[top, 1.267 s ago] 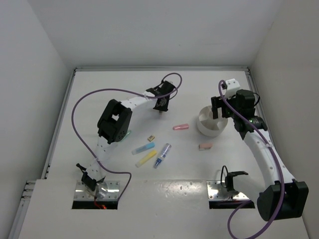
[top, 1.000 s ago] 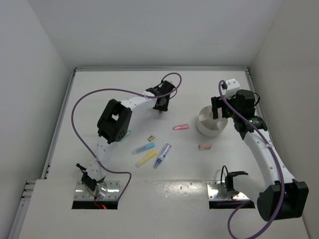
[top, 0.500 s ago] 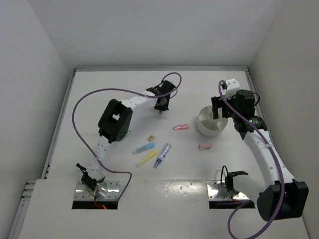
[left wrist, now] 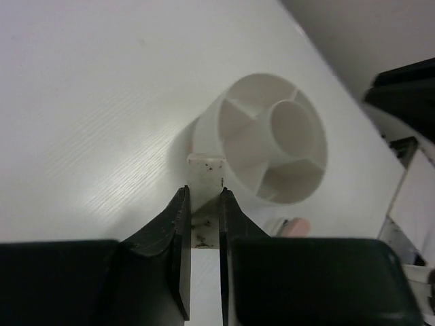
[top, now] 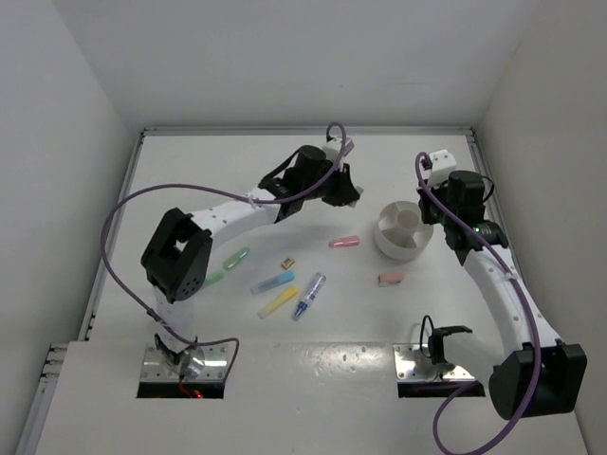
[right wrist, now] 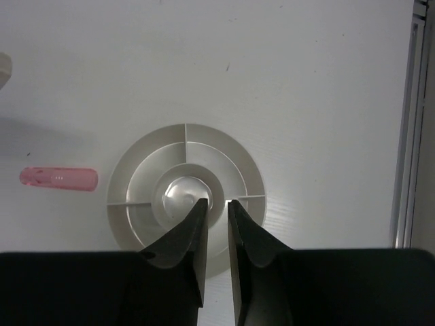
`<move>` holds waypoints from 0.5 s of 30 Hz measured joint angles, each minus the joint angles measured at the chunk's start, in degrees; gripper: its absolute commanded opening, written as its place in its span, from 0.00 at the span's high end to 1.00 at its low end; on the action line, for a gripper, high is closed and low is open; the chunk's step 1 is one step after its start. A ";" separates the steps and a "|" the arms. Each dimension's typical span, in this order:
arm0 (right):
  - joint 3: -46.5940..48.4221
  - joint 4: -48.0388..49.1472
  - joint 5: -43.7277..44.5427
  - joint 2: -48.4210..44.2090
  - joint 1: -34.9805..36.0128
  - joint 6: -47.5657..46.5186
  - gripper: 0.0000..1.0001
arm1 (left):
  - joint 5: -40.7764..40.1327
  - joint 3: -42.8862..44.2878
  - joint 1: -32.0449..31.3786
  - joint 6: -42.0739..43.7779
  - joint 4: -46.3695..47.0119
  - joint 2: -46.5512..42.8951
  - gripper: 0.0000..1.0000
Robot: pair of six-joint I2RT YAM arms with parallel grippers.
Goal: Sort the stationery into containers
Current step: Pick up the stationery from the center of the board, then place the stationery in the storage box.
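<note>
My left gripper [top: 349,196] hangs just left of the white divided bowl [top: 384,243], shut on a small beige eraser block [left wrist: 205,170] with dark specks. In the left wrist view the bowl [left wrist: 224,115] lies right ahead of the fingertips. My right gripper [right wrist: 216,202] hovers over the bowl's [right wrist: 253,170] centre cup, shut, with nothing between its fingers. On the table lie a pink pen [top: 345,242], a pink eraser [top: 391,278], a brown block [top: 287,263], and green [top: 232,257], blue [top: 273,282], yellow [top: 278,301] and purple-blue [top: 309,296] pens.
Two square metal plates [top: 185,365] [top: 432,365] sit at the near edge by the arm bases. White walls close off the table at the back and both sides. The left arm's purple cable [top: 114,246] loops over the left part of the table.
The left arm has swung right from the back middle towards the bowl, carrying the block, and uncovered the green pen. The right gripper's jaws have closed above the bowl.
</note>
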 measured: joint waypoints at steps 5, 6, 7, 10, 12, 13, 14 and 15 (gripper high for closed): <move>0.00 -0.02 0.28 0.50 0.00 -0.02 0.78 | 7.82 5.64 -1.42 -1.49 5.97 5.42 0.96; 0.00 0.00 0.37 0.50 0.00 -0.02 0.78 | 8.63 6.93 -1.66 -1.81 6.51 7.08 0.96; 0.00 0.00 0.39 0.55 0.00 -0.02 0.78 | 9.22 7.91 -1.86 -2.14 6.86 8.57 0.94; 0.00 0.00 0.42 0.76 0.00 -0.09 0.76 | 10.64 10.36 -2.51 -3.06 7.06 12.35 0.93; 0.00 -0.02 0.44 0.92 -0.02 -0.13 0.76 | 11.30 12.37 -3.04 -3.85 7.19 15.41 0.93; 0.00 0.00 0.44 0.96 0.00 -0.20 0.76 | 11.61 13.27 -3.15 -4.37 7.32 16.55 0.93; 0.00 0.00 0.44 0.98 0.00 -0.20 0.76 | 11.80 14.10 -3.19 -4.79 7.41 17.57 0.92; 0.00 0.00 0.44 1.01 0.00 -0.22 0.76 | 12.02 14.60 -3.21 -5.11 7.58 18.25 0.92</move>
